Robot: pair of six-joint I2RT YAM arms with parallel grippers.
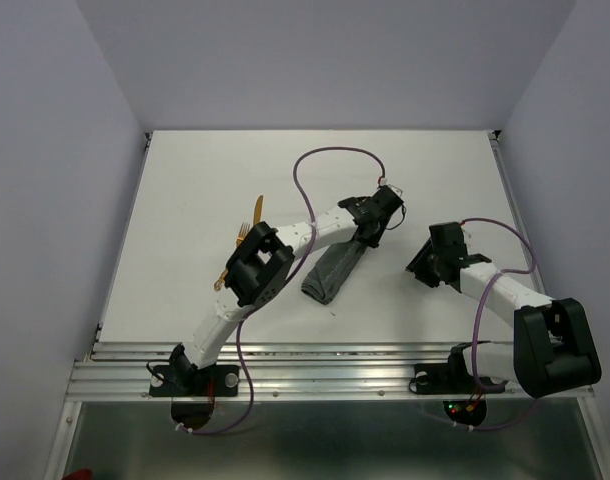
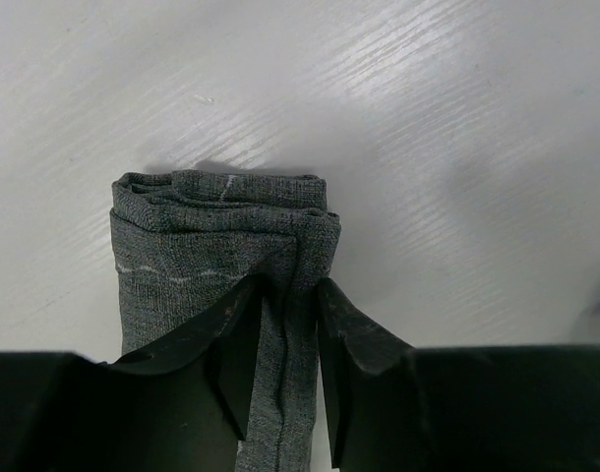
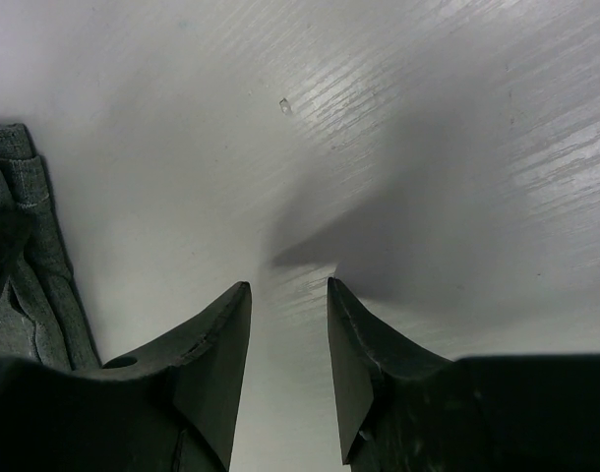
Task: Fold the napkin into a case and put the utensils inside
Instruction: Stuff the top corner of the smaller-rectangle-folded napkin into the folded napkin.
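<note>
The napkin (image 1: pixel 330 272) lies folded into a long, narrow dark grey strip in the middle of the table, running from far right to near left. In the left wrist view its folded end (image 2: pixel 221 236) shows the pale hem line. My left gripper (image 1: pixel 361 238) (image 2: pixel 288 290) is at the strip's far end, partly open around a raised fold of the cloth. My right gripper (image 1: pixel 423 264) (image 3: pixel 288 287) is open and empty, low over bare table to the right of the strip, whose edge shows in its view (image 3: pixel 25 256). Two orange-brown utensils (image 1: pixel 247 232) lie left of the napkin, partly hidden by my left arm.
The white table (image 1: pixel 185 200) is walled by pale panels at the back and sides. A metal rail (image 1: pixel 325 365) runs along the near edge by the arm bases. Purple cables loop above both arms.
</note>
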